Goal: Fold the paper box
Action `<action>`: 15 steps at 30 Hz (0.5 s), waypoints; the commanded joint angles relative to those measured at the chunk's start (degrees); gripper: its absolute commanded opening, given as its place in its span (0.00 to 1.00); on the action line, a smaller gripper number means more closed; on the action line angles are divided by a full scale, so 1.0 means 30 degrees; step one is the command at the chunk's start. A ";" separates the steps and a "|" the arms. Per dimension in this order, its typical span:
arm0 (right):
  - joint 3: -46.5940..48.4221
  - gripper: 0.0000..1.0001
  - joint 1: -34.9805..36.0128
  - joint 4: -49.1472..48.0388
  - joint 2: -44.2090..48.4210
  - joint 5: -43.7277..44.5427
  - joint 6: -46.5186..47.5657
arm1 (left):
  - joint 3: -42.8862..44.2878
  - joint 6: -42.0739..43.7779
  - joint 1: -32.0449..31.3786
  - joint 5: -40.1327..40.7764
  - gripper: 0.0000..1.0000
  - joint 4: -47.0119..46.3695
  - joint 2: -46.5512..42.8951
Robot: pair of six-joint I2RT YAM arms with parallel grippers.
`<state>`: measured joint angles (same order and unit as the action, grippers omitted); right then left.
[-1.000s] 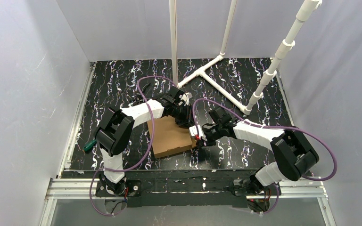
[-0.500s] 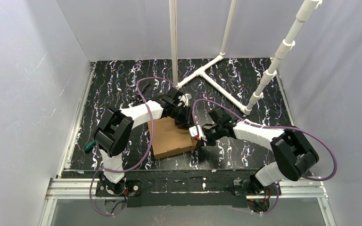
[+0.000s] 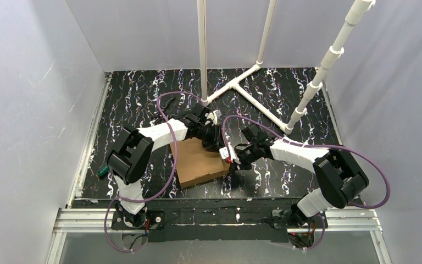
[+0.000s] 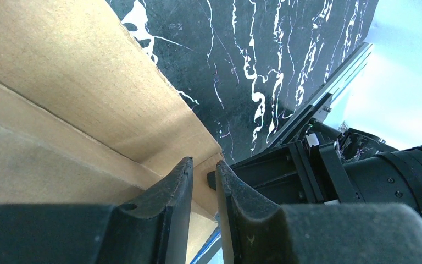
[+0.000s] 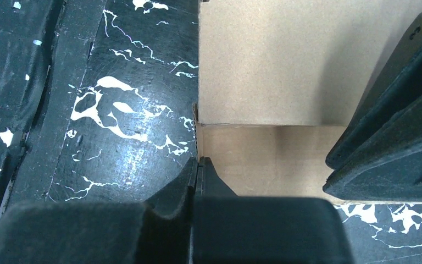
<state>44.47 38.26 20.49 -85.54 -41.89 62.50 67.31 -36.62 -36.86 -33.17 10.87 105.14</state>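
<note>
Two hands are set close together at one corner of the paper box (image 3: 198,162), which lies mid-bench (image 3: 143,99). The left hand (image 4: 203,165) is held slightly apart, the right hand (image 5: 198,162) pressed together against the cardboard edge. The unclamped box could be pushed askew, or the hands knocked together.

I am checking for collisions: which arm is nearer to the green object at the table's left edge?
Left. The left arm has its elbow close beside the green object; the right arm lies beyond the paper box from it.
</note>
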 commanded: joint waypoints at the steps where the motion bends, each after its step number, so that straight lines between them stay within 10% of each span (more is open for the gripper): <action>1: 0.0214 0.01 -0.0127 0.0958 -0.0316 0.1344 -0.0825 | -0.0562 0.0518 0.0300 -0.0074 0.22 0.1109 -0.0930; 15: 0.0457 0.01 -0.0304 0.1331 -0.0728 0.1889 -0.1854 | -0.1016 0.0523 0.0507 -0.0300 0.21 0.0889 -0.1025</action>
<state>45.21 37.91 20.86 -86.30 -40.25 58.76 66.11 -36.60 -36.21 -34.13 9.87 104.57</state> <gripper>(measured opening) 0.031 0.213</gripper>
